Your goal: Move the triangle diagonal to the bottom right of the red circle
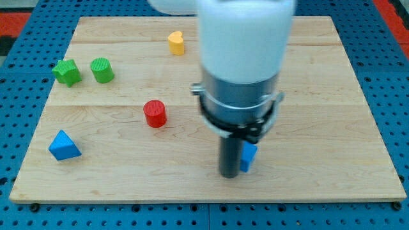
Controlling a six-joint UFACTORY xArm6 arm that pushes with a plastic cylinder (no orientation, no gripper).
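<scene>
Nearest you: my tip (230,174), no gripper fitted so no jaw state to report, touching a small blue block (248,156) just to its right, shape partly hidden; blue triangle (64,146) near the tabletop (332,96) lower left, well left of the red circle (154,113); placement not yet done; beyond: green cylinder (102,69), green star-like block (66,72), yellow block (176,42).
</scene>
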